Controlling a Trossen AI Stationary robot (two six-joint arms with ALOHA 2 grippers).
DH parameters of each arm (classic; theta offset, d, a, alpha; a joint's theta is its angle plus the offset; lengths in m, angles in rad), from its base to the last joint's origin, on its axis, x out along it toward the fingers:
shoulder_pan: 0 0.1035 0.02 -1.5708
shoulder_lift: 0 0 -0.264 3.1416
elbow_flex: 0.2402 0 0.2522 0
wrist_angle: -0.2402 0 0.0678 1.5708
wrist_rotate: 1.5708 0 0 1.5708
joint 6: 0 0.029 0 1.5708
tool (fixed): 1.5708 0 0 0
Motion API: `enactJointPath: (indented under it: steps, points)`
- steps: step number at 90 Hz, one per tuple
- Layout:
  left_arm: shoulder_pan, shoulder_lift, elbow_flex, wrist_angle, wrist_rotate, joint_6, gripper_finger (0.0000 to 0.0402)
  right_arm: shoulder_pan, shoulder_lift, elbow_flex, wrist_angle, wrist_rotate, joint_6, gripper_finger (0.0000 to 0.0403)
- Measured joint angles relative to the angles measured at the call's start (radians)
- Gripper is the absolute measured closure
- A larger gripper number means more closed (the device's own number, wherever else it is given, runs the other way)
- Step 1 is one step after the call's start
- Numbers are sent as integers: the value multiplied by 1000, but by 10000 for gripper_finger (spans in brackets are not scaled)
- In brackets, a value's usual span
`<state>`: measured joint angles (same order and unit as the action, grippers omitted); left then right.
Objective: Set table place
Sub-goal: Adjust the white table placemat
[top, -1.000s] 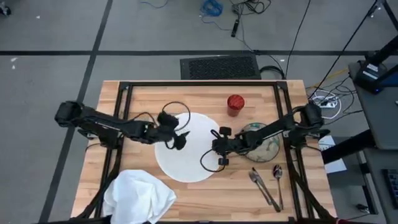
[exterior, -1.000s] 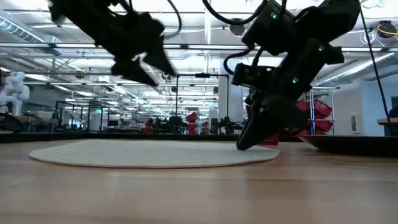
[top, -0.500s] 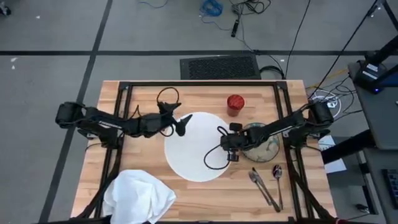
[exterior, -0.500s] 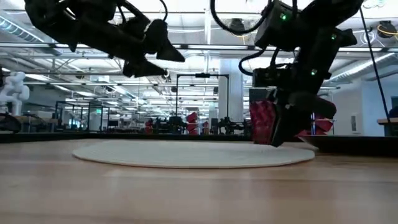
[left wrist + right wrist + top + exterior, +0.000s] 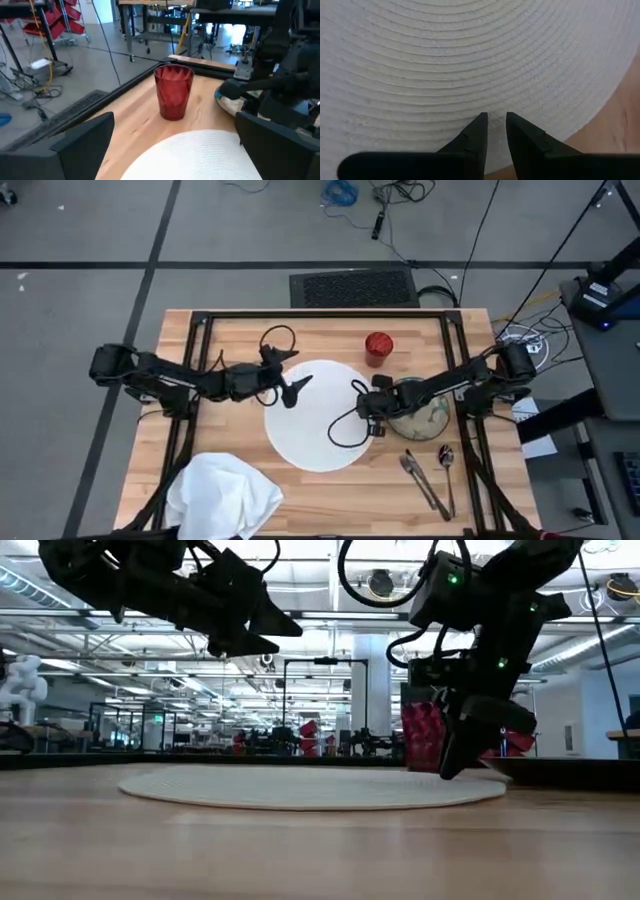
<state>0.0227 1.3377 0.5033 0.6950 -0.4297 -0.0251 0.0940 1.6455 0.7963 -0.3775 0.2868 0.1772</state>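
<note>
Right gripper point(image 5: 377, 427) is down low at the right-hand edge of the big round white placemat point(image 5: 318, 416), fingertips drawn nearly together with just a slit between them, pressing on the ribbed, woven-looking surface, nothing clamped as far as the wrist view shows. Left gripper point(image 5: 294, 388) hangs above the placemat's far-left rim, fingers spread wide and empty. The placemat sits mid-worktop point(image 5: 230, 340), flat and very thin; it looks light and perhaps a little flexible, so the rim is the only real place to pinch it, and a thin edge on smooth wood could slide rather than lift. Behind it stands the small red cup point(image 5: 378, 347), upright, light, likely easy to tip if brushed. The speckled bowl point(image 5: 425, 410) sits just beside the placemat's right edge, partly under the right arm: stiff, probably breakable, best taken by the wall. Knife, fork and spoon point(image 5: 432, 476) lie close together near the front right, slim and slippery. The white napkin point(image 5: 222, 494) is heaped soft at the front left corner. Open wood shows left of the placemat; the black frame rails point(image 5: 320, 316) hem the sides.
</note>
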Motion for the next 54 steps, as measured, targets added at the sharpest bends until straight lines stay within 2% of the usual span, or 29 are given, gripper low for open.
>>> enactJointPath:
  steps: [33,54]
  points:
    - [-12,-3,4,-55,2,8,2,-54,-13,0,-75,3,-27,344]
    - [-12,-3,4,-53,2,8,2,-49,-97,-3,-162,2,-74,344]
